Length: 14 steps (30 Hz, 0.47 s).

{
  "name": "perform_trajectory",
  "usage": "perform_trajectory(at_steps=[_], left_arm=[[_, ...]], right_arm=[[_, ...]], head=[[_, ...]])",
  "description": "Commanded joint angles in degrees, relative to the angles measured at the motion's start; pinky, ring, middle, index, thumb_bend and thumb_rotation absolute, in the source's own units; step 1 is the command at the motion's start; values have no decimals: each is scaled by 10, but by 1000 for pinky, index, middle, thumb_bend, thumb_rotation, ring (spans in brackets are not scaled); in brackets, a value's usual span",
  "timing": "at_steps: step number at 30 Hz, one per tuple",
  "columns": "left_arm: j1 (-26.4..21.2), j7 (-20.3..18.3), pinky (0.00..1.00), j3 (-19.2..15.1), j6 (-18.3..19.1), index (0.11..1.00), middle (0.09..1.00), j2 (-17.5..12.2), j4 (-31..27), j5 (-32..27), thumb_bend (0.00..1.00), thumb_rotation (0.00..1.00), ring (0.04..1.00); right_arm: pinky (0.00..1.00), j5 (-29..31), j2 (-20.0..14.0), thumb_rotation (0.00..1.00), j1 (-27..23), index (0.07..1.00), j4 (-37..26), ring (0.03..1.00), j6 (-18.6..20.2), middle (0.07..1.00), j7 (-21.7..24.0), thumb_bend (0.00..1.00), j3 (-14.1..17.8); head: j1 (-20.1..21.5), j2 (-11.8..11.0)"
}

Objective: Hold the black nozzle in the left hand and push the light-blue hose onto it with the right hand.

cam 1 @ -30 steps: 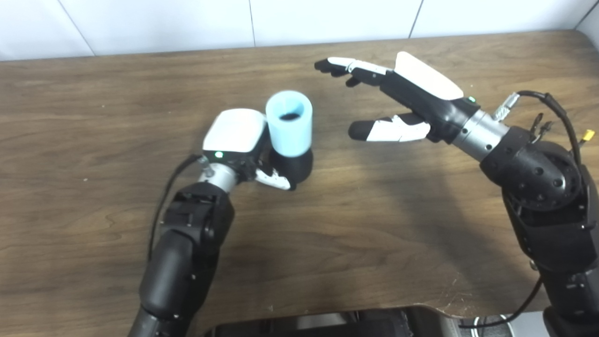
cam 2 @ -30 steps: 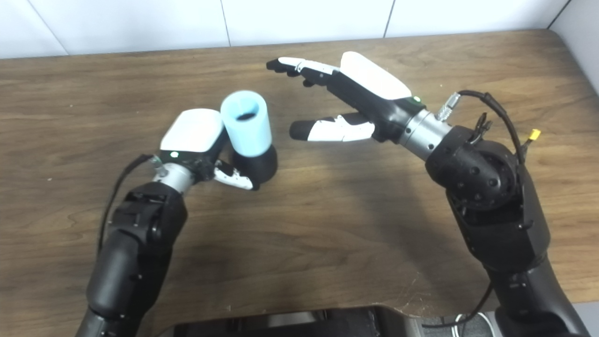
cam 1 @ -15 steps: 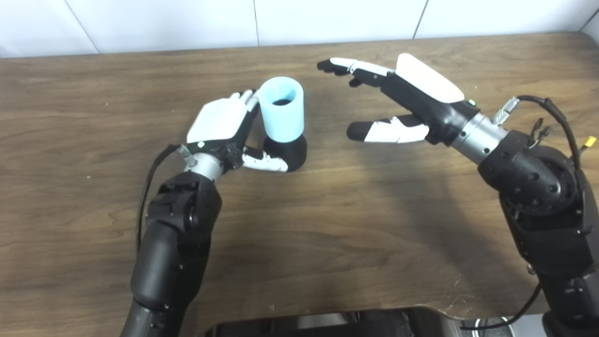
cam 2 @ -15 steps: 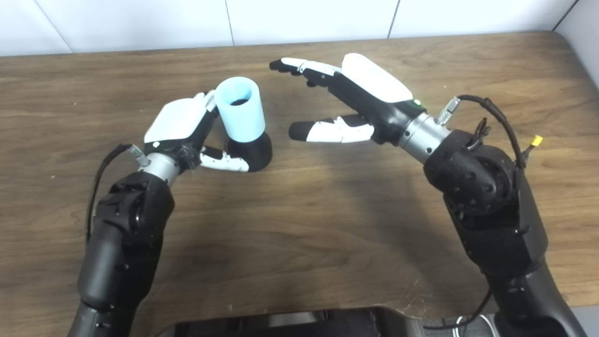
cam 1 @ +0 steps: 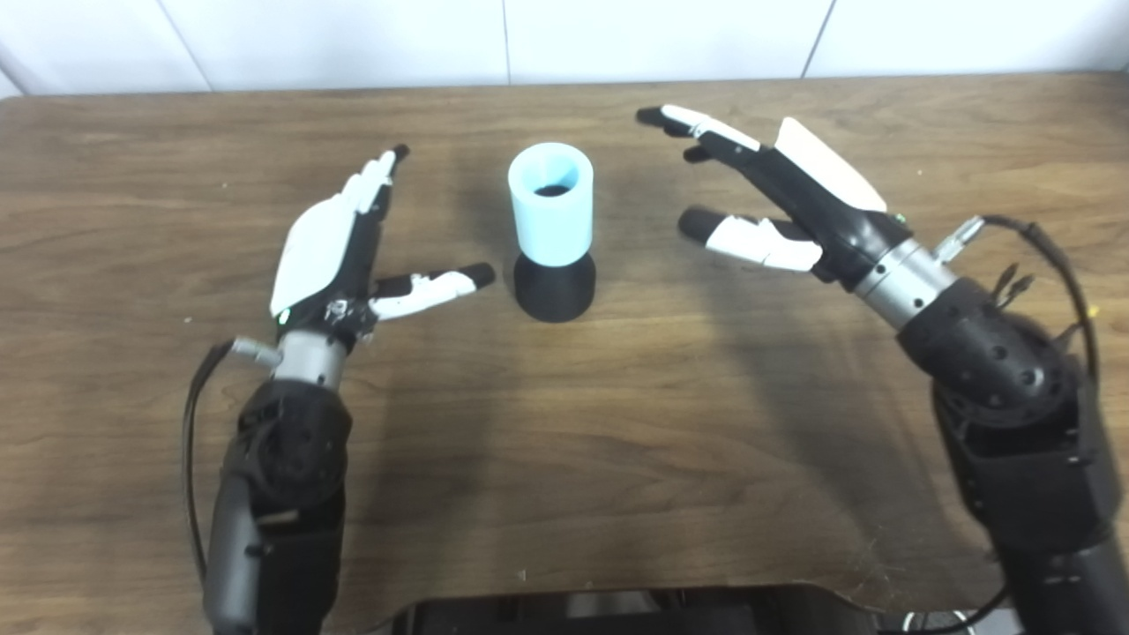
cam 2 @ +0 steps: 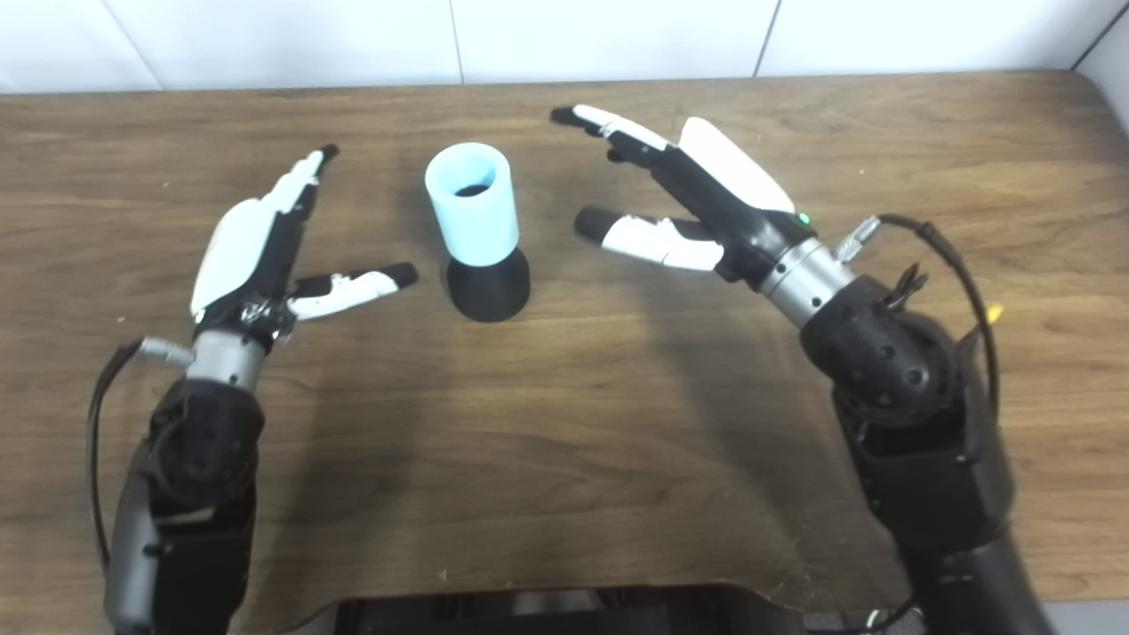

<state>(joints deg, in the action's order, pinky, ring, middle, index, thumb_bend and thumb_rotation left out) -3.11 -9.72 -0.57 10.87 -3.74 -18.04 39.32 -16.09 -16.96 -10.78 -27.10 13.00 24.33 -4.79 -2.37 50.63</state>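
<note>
The light-blue hose [cam 1: 551, 205] stands upright, seated on the black nozzle [cam 1: 555, 287], whose flared base rests on the wooden table [cam 1: 617, 423]. My left hand [cam 1: 340, 251] is open to the left of the pair, fingers spread and apart from both, thumb pointing at the nozzle base. On the other side my right hand [cam 1: 776, 207] is open too, fingers stretched past the hose top, touching nothing. The same pair shows in the right eye view as hose [cam 2: 472, 205] on nozzle [cam 2: 488, 284].
A white tiled wall [cam 1: 564, 35] runs behind the table's far edge. A dark piece of the robot's body [cam 1: 617, 608] shows at the bottom edge. Cables hang by the right forearm [cam 1: 1014, 265].
My left hand let go of the nozzle, opened and drew back to the left. The joined hose and nozzle now stand alone on the table. The camera shifted slightly.
</note>
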Motion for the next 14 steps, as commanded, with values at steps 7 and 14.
perform_trajectory(at_steps=[7,14], left_arm=[[-8,73,712,-97,-15,910,840,59,-23,-243,599,625,792],[-23,69,829,-113,-30,926,894,44,23,-361,562,815,841]], right_arm=[[872,133,89,1000,9,919,61,905,7,894,-85,565,75],[879,189,131,996,7,999,155,887,11,887,-142,531,124]], head=[[-2,-2],[0,-5]])
